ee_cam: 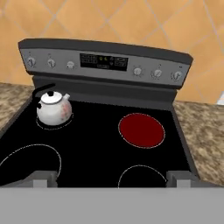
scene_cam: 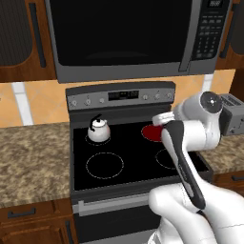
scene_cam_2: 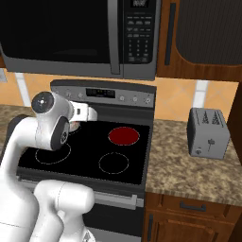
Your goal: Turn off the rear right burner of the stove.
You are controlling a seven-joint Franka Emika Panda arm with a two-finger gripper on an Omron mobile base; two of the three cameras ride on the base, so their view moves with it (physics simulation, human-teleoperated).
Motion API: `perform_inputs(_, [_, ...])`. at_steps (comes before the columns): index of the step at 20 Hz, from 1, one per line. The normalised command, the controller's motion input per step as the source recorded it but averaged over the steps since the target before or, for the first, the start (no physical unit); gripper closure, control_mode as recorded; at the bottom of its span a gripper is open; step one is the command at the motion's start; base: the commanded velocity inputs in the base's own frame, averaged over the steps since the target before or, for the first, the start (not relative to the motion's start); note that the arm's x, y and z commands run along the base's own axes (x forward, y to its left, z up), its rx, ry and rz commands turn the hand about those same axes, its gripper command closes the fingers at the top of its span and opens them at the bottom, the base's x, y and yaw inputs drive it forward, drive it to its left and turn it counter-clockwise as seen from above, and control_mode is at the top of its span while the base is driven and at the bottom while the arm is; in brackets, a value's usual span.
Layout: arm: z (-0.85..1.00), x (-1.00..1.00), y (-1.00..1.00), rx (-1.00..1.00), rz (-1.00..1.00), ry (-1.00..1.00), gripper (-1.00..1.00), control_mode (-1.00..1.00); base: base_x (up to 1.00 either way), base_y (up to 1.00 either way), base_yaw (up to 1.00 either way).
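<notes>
**Rear right burner red, gripper held above the cooktop**

Speckled granite bench (scene_cam_2: 189, 156) runs along both sides of the stove (ee_cam: 87, 144), under orange tiles and dark wood cabinets. A large steel-framed microwave (scene_cam: 124, 33) hangs above the range, and a grey toaster (scene_cam_2: 208, 132) stands on the bench to the right, well apart from the cooktop.

The stove's black glass top carries four ringed zones. The rear right burner (ee_cam: 141, 130) has a solid red disc inside its pale outline (the other three zones read black). It lies at the back right of the glass, just below the grey steel back panel (ee_cam: 61, 61), whose small round knobs sit in two groups either side of a digital display (ee_cam: 103, 61). Three knobs are left of the display and three are right of it; their pointer positions are too small to read.

A white kettle (ee_cam: 53, 108) with a dark handle stands on the rear left zone, upright.

The white arm reaches forward over the stove's front half, with the gripper (ee_cam: 111, 178) hanging above the front of the glass, pointed toward the back panel. Its two tips (ee_cam: 180, 177) show wide apart at the bottom of the hand view, with nothing between them. It touches neither the knobs nor the kettle.
</notes>
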Motion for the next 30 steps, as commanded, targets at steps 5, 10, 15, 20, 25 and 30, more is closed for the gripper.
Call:
perform_inputs(5, [-0.14, 0.0, -0.53, 0.08, 0.0, -0.34, -1.0, -1.0, 0.0, 0.0, 0.0])
perform_inputs(10, [-0.14, 0.0, -0.51, 0.11, 0.0, -0.31, -1.0, -1.0, 0.0, 0.0, 0.0])
perform_inputs(15, [-0.04, 0.0, -0.4, 0.25, 0.0, -0.18, -1.0, -1.0, 0.0, 0.0, 0.0])
perform_inputs(20, [0.0, 0.16, -0.16, 0.33, -0.05, -0.02, -1.0, -1.0, 0.0, 0.0, 0.0])
perform_inputs(25, [0.0, 0.46, 0.0, 0.3, -0.09, 0.0, -1.0, -1.0, 0.0, 0.0, 0.0])
perform_inputs(30, [0.0, 0.52, 0.0, 0.27, -0.05, 0.0, -1.0, -1.0, 0.0, 0.0, 0.0])
